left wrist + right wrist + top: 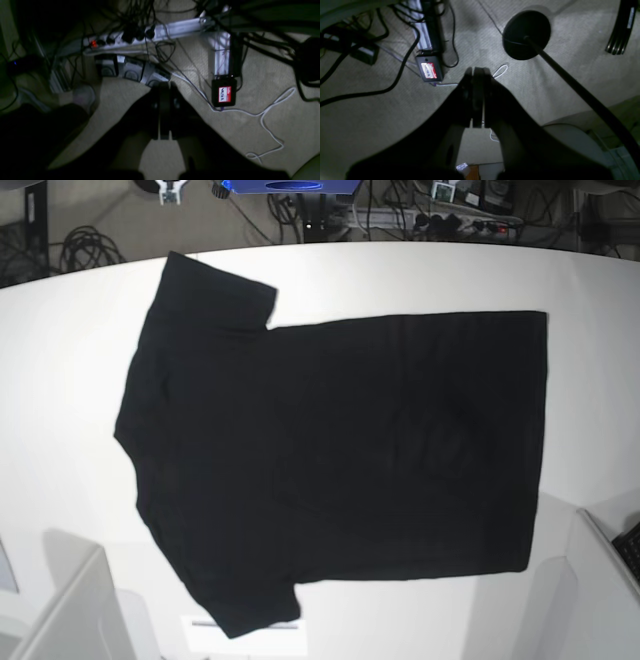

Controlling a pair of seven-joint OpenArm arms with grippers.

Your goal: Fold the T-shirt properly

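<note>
The T-shirt point(340, 450) lies flat on the white table point(60, 380) in the base view, plain black side up. Its neck end points left and its hem right. One sleeve reaches the table's far edge, the other the near edge. The tips of both grippers show at the top edge of the base view. In the left wrist view my left gripper point(163, 86) hangs over the carpeted floor, jaws pressed together and holding nothing. My right gripper point(478, 71) is likewise shut and empty above the floor. No cloth shows in either wrist view.
On the floor are a power strip point(120, 40) with tangled cables, a black box with a red and white label point(224, 93), a white cable point(270, 125) and a round black stand base point(526, 35). White panels stand at the table's near corners point(70, 610) point(600, 590).
</note>
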